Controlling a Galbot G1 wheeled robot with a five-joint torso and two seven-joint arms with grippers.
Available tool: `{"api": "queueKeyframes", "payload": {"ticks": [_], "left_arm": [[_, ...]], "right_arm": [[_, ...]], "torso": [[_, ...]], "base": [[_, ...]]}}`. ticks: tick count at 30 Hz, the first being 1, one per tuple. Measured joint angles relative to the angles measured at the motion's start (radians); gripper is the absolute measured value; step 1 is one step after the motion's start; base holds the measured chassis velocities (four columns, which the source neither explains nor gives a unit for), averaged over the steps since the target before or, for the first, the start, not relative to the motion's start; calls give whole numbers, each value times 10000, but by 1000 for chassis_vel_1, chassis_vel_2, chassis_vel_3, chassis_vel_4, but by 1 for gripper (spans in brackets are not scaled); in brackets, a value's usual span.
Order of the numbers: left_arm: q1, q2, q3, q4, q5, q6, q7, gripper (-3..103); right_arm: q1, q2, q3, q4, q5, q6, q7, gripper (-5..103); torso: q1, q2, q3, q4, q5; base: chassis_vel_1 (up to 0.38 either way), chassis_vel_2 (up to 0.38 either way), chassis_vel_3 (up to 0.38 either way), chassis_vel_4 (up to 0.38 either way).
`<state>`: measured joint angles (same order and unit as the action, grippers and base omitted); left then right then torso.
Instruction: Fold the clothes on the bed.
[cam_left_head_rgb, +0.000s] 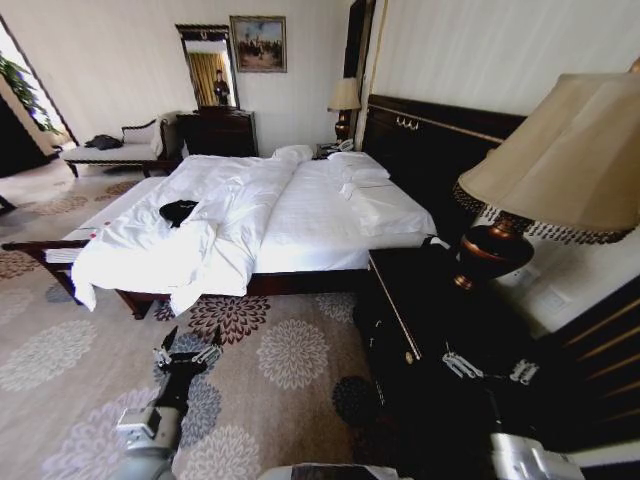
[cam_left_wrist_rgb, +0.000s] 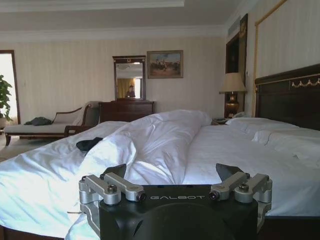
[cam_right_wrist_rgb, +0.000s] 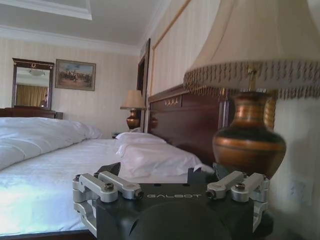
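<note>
The black T-shirt (cam_left_head_rgb: 178, 211) was seen bunched in 1 small heap on the rumpled duvet (cam_left_head_rgb: 215, 235), near the foot of the bed (cam_left_head_rgb: 330, 215). It was judged light, limp and easily dragged; the shoulders or hem would be best pinched once spread flat. The left gripper (cam_left_wrist_rgb: 172, 175) and right gripper (cam_right_wrist_rgb: 165, 172) were held well short of it, jaws spread wide, nothing held.

the black t-shirt (cam_left_head_rgb: 178, 211) was too small for its chest lettering to be read, and in the left wrist view a duvet fold (cam_left_wrist_rgb: 150, 145) hid part of it. the near lamp (cam_left_head_rgb: 560, 160) was cut off by the picture's edge. the right pincer (cam_left_head_rgb: 490, 368) was lost against the dark nightstand (cam_left_head_rgb: 420, 300), its fingers unclear.
</note>
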<state>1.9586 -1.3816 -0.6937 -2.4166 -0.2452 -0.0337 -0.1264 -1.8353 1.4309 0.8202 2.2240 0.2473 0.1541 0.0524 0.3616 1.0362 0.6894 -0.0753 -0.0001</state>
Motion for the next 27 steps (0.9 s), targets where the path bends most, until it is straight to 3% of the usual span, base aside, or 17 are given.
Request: {"api": "queueKeyframes", "payload": {"ticks": [3, 4, 13, 14, 15, 19, 22, 27], "left_arm": [[106, -235, -190, 15, -131, -136, 57, 100], [188, -416, -277, 5, -164, -145, 118, 100], [48, -804, -416, 74, 174, -153, 257, 100], [-69, -659, -424, 40, 11, -66, 257, 100], [-134, -557, -422, 40, -82, -23, 256, 100], [-360, -170, -405, 171, -436, 30, 255, 100], [-464, 389, -341, 187, -959, 146, 220, 100], [-950, 1235, -168, 260, -1429, 223, 163, 100]], "right_arm": [[571, -492, -172, -549, 553, -260, 154, 100], [655, -563, -204, -638, 643, -302, 178, 100], [1230, -901, -695, -1082, 759, -328, 273, 100], [1985, -1219, -1283, -1507, 780, -369, 331, 100], [2239, -1266, -1409, -1411, 701, -445, 295, 100], [2152, -1211, -1355, -713, 555, -388, -21, 100], [1336, -1082, -1144, -425, 497, -90, -414, 100], [558, -750, -813, -265, 283, 448, -826, 100]], "torso": [[2, -1, 1, 6, 0], [2, -1, 0, -3, -2], [0, 0, -1, -14, -9], [0, -2, 0, 9, 4], [2, -2, 1, 12, 8], [3, -2, 1, 4, -15], [0, 0, -1, -11, -8], [0, 0, -1, -4, -6]], "base": [[0, 0, 0, 0], [0, 0, 0, 0], [0, 0, 0, 0], [0, 0, 0, 0], [0, 0, 0, 0], [0, 0, 0, 0], [0, 0, 0, 0], [0, 0, 0, 0]]}}
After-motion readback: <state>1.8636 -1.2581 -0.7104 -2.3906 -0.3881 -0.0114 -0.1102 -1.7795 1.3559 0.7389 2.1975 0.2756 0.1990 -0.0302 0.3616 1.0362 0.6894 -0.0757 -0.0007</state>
